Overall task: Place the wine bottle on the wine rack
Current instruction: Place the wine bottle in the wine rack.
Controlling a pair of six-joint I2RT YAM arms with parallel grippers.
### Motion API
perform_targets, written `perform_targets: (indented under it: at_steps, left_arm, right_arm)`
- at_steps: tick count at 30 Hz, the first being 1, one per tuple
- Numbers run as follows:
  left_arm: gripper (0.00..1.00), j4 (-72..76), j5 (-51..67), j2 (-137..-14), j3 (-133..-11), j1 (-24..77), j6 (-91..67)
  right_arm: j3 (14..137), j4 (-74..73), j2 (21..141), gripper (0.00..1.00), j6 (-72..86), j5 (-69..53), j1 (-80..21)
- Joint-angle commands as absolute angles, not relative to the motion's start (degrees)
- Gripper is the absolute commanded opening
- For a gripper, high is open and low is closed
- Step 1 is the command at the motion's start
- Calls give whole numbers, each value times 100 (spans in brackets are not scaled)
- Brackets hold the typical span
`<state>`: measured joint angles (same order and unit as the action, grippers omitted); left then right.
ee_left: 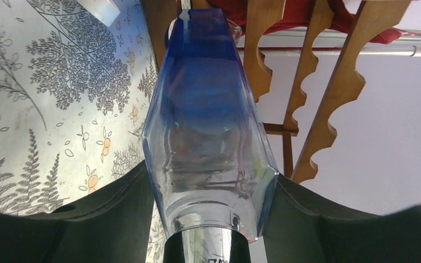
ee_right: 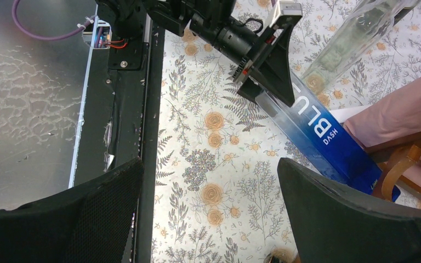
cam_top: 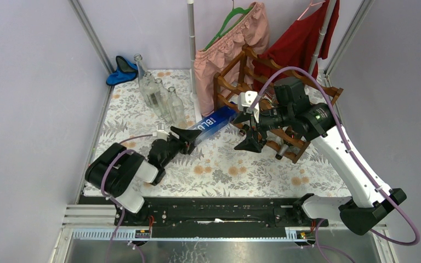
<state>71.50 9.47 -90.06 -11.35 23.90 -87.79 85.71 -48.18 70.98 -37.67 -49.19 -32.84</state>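
The left jaws hold the bottle (cam_top: 211,125) by its narrow neck end, one black finger (ee_left: 115,213) pressed to each side of it. The bottle is blue, fading to clear near the neck, with white letters along its side (ee_right: 320,129). It points slantwise away from the left jaws toward the rack (cam_top: 241,71), and its base end reaches the rack's near-left corner, low down by the foot of a post (ee_right: 403,164). Whether the base touches the rack or rests on the worktop (cam_top: 225,170), I cannot tell. In the left wrist view the bottle (ee_left: 211,126) fills the middle and the rack's scalloped rails (ee_left: 334,93) stand just beyond its far end.

The right jaws stand wide, holding nothing. They hover at the rack's front, just beside the bottle's base end, with a gap between the fingers (ee_right: 87,219) and the bottle.

The rack stands at the far right of the floral worktop, the right arm (cam_top: 329,131) crossing in front of it. A row of clear bottles (cam_top: 161,98) stands to the rack's left, apart from it. A pink garment (cam_top: 230,44) and a red garment (cam_top: 301,44) hang just behind the rack. A blue cloth (cam_top: 121,71) lies far to the rack's left, in the back corner.
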Motion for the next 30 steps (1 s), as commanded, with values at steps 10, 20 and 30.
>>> perform_targets:
  at_steps: [10,20,30]
  left_arm:
    - [1,9220,-190,-10223,-2091,2932,-8362]
    - [12,9229,-238,-11505,-2961,3111,-8592]
    - [69,8586,-354,-11721,-3129,3179,-8558]
  right_arm:
    - [8521,-4750,6983,100,-3875,-5140,-3242]
    - [8436,-4751,6994,100,-3918,-5094,-3241]
    - [8411,-4729,7065,100,-3946,-5094,-3242]
